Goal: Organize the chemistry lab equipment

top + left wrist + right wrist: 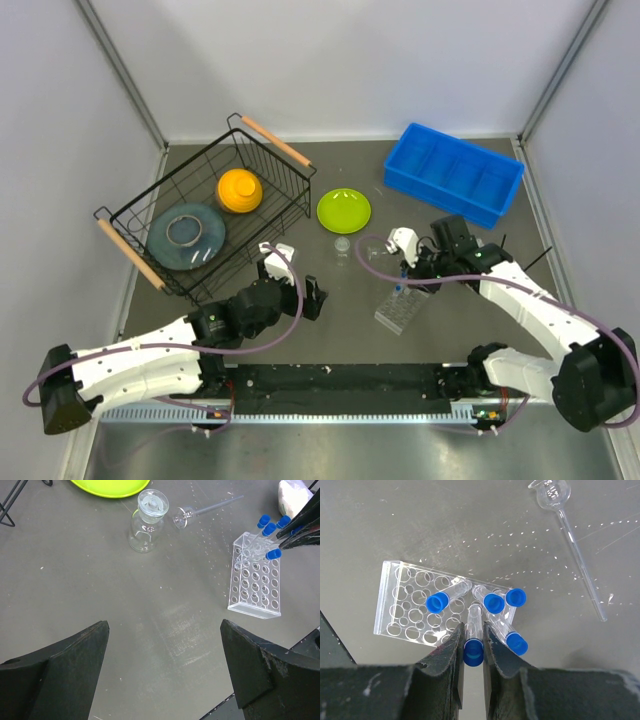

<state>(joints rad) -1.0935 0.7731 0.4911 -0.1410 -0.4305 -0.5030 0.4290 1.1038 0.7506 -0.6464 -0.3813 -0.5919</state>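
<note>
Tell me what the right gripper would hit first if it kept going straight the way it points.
Probably the clear grid rack: the right gripper, shut on a blue-capped tube, points down at its tube-filled end. The held tube would touch first, though depth is unclear.

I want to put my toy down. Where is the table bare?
Bare: between the left gripper and the rack; also behind the green plate. Crowded: around the rack, where the right gripper holds a tube.
</note>
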